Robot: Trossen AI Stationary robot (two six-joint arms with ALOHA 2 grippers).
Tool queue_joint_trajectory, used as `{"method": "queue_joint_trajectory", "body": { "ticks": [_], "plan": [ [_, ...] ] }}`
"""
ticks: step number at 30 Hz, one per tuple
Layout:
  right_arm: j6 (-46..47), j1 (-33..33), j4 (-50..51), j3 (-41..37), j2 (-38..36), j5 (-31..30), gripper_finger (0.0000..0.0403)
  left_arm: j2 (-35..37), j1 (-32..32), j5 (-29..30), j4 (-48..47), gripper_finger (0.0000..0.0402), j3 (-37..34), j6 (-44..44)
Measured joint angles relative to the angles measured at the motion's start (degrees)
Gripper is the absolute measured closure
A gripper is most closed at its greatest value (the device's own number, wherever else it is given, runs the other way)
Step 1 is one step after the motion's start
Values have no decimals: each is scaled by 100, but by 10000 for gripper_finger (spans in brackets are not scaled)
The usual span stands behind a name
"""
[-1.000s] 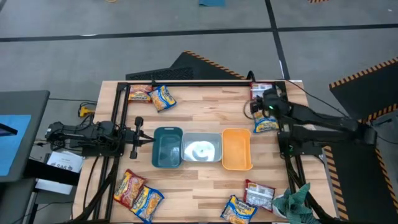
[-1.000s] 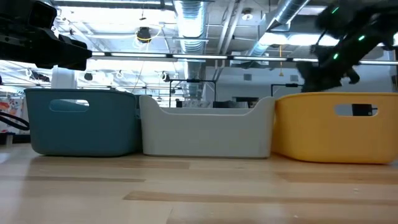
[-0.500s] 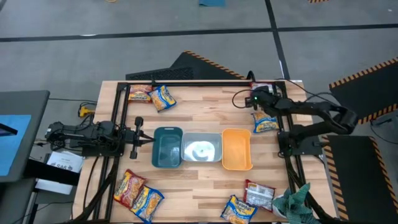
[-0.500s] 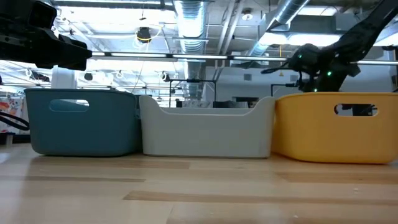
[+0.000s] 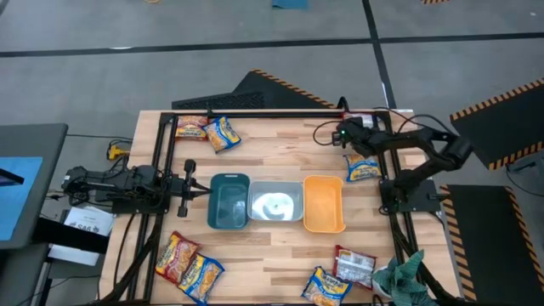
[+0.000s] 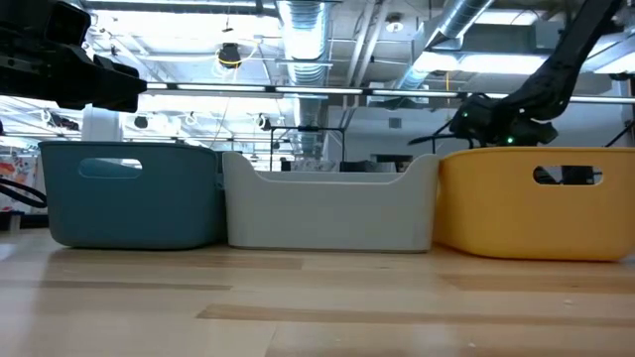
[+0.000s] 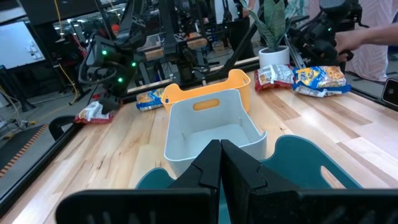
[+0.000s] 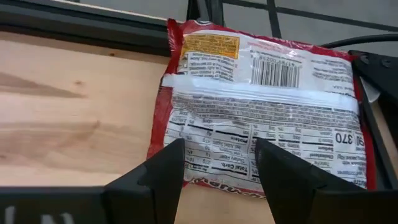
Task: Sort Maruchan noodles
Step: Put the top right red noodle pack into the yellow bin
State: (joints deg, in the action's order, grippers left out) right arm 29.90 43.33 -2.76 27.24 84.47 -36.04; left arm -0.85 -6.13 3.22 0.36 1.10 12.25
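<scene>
Right gripper [image 8: 217, 165] hovers just over a red packet [image 8: 264, 106] at the table's [image 5: 272, 153] far right corner, fingers spread w/ the packet's near edge showing between them; packet lies flat, back side up w/ barcode, against the black frame rail. In high view the arm covers most of that packet; a yellow-blue packet [image 5: 363, 168] lies just beside, near the orange bin [image 5: 323, 204]. Other packets sit in pairs at the other corners: far left [image 5: 212, 132], near left [image 5: 189, 263], near right [image 5: 340, 274]. Right arm reaches in from table's right side, elbow bent, wrist low. Left gripper [image 7: 221, 165] waits at left edge beside the teal bin [image 5: 229, 201], fingers pressed together. Light grey bin [image 5: 275, 202] sits between the two.
</scene>
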Motion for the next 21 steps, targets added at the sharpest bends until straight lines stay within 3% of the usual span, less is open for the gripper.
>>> {"method": "queue_joint_trajectory", "body": {
  "ticks": [5,11,15,21],
  "plan": [
    [-12,-31,288,187,276,-234,241,1,0,0,0,401,0,0],
    [-11,-127,597,333,581,-481,381,-1,0,0,0,401,0,0],
    [-22,-188,736,325,474,-367,390,0,0,2,0,401,0,0],
    [-362,-674,976,298,-380,-108,396,1,0,7,0,401,0,0]
  ]
}}
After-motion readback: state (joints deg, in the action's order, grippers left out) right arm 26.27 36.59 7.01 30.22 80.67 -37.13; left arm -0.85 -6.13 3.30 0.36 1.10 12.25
